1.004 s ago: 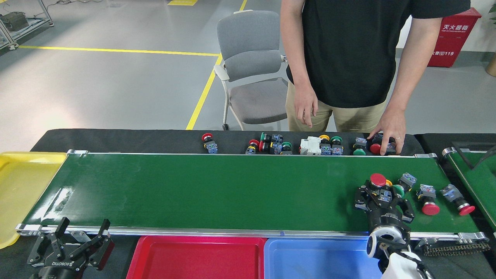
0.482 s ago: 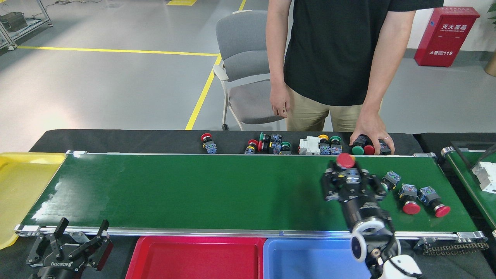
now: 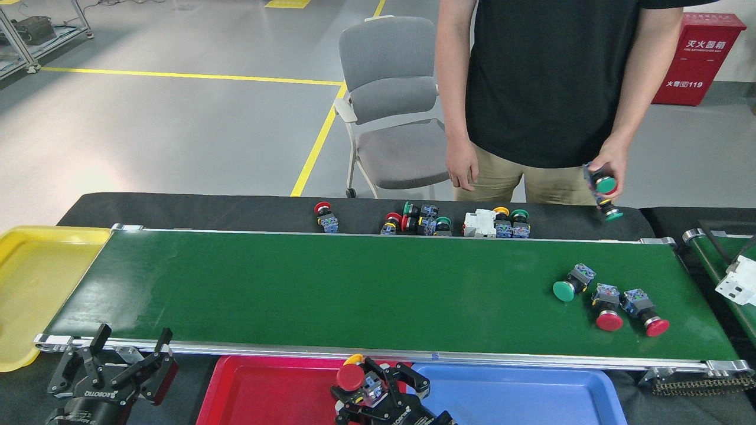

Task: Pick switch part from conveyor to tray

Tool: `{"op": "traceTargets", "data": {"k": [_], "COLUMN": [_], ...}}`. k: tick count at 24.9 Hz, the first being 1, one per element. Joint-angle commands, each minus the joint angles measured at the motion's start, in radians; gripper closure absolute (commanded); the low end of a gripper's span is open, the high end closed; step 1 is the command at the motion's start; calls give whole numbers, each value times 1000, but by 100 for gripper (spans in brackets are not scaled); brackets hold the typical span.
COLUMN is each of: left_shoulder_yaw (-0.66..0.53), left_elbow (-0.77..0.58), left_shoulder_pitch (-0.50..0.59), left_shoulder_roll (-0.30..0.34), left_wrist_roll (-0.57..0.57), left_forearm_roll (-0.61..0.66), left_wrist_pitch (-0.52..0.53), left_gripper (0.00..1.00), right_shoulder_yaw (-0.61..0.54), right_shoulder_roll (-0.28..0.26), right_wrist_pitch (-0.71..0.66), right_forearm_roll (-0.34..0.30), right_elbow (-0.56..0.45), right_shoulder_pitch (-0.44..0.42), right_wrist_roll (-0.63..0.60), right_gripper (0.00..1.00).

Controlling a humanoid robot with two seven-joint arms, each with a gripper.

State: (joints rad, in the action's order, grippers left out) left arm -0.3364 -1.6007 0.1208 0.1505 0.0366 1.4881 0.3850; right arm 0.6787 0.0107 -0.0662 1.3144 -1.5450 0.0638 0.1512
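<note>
Switch part (image 3: 352,376) with a red mushroom cap sits clamped in the right gripper (image 3: 378,392), which hangs low over the near edge of the scene, above the red tray (image 3: 260,395) where it meets the blue tray (image 3: 520,395). The left gripper (image 3: 112,378) waits at the near left corner, its fingers spread with nothing between them. On the conveyor (image 3: 331,289), three more switches lie grouped near the right end: a green-capped one (image 3: 572,283) and two red-capped ones (image 3: 606,307) (image 3: 644,311) just beside it. A yellow tray (image 3: 35,283) sits off the belt's left end. Behind the belt, a row of spare switches (image 3: 425,221) lies on the black counter (image 3: 207,209). A person (image 3: 549,82) stands there, one hand (image 3: 605,171) holding green-capped switches above the counter. A grey chair (image 3: 393,106) stands behind.
</note>
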Motion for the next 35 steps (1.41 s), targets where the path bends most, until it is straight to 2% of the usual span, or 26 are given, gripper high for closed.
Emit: {"op": "traceTargets", "data": {"k": [1,4,6,8,11,13,16,18,21,23,26,27,31,35], "left_shoulder_yaw": [-1,-7,-9,-9,-10,-12,-15,-33,-69,-90,-122,-125,-127,-118], "left_elbow": [-8,-8,-8,-8,-8,-8,-8,-10,-8,-12,-16,-15,-15,-13], "left_shoulder_pitch": [-12,-12,-12,-12,-12,-10,2,11,30,45,66,69,71,60], "left_shoulder_roll": [15,14,14,14,14,14,14,11,11,7,6,6,4,4], "left_wrist_roll": [2,2,2,2,2,2,2,2,2,2,2,2,2,2], "left_forearm_roll": [-5,-5,-5,-5,-5,-5,-3,-5,-5,-5,-5,-5,-5,-5], "left_wrist_pitch": [38,52,52,52,51,48,43,41,41,41,41,41,41,43], "left_gripper": [0,0,0,0,0,0,0,0,0,0,0,0,0,0], "right_shoulder_yaw": [-5,-33,-102,-206,-309,-357,-387,-396,-406,-435,-518,-544,-556,-554], "right_shoulder_roll": [11,14,14,23,49,32,-43,-101,-167,-190,-192,-189,-169,-100], "right_wrist_pitch": [-1,0,25,91,230,351,448,444,413,365,238,198,175,198], "right_forearm_roll": [3,3,2,3,9,11,11,8,3,-23,-99,-107,-107,-80], "right_elbow": [-10,-40,-98,-167,-185,-185,-205,-228,-227,-227,-225,-225,-225,-219], "right_shoulder_pitch": [11,14,16,18,19,11,-53,-142,-211,-228,-232,-240,-279,-263], "right_wrist_roll": [-12,-13,-15,-21,-73,-101,-111,-131,-168,-177,-177,-179,-185,-176], "right_gripper": [0,0,0,0,0,0,0,0,0,0,0,0,0,1]}}
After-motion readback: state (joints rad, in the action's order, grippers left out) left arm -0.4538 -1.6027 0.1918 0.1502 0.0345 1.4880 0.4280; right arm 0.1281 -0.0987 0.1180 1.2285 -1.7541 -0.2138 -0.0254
